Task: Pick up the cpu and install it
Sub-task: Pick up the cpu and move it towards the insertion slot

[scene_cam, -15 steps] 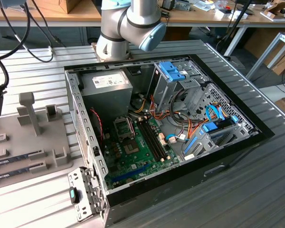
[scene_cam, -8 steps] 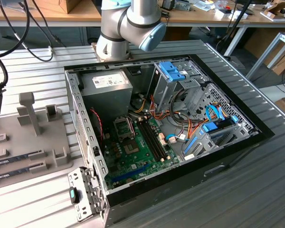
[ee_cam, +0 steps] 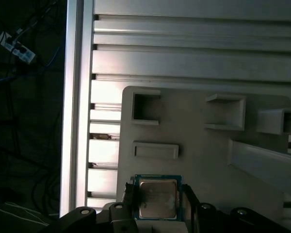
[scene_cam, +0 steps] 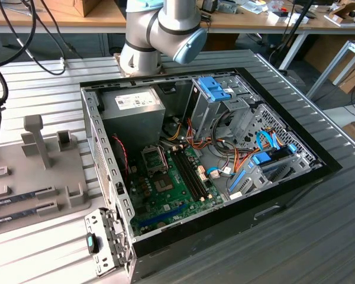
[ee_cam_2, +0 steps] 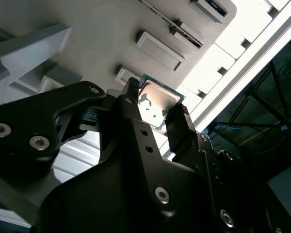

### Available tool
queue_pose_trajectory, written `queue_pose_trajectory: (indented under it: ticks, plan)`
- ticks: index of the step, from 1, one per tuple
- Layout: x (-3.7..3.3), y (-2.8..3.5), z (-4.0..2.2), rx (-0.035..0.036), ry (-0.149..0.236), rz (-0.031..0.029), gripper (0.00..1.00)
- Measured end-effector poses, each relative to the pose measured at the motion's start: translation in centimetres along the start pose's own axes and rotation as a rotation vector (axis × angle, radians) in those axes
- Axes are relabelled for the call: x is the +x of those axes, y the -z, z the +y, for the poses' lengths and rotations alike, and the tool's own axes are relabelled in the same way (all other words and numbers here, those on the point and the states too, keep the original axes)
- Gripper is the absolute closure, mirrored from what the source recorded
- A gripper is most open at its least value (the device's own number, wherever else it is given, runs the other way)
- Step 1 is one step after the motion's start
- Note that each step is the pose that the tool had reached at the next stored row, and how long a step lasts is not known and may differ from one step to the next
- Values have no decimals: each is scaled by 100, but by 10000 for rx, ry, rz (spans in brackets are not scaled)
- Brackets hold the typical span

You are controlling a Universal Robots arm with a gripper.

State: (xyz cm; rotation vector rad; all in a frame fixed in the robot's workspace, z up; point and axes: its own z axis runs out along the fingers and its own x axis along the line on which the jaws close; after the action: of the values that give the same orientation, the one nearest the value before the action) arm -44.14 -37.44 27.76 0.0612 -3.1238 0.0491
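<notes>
Clamping the cpu point(ee_cam: 157, 199), jaws covering two edges, grey tray point(ee_cam: 199, 160) beyond

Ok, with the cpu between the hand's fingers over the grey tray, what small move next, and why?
Probably a short straight lift. The hand seems closed on the cpu, a finger against each opposite edge, over the grey tray, whose raised blocks stand close by; rising first should clear them before any sideways travel.
</notes>
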Motion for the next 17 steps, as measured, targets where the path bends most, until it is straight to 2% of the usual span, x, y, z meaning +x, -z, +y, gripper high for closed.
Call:
queue_pose_trajectory:
  ticks: [5,11,17]
  plan:
    - [1,34,-1,0,0,1,53]
    - [2,111,-3,0,0,1,53]
    - [3,150,-5,0,0,1,53]
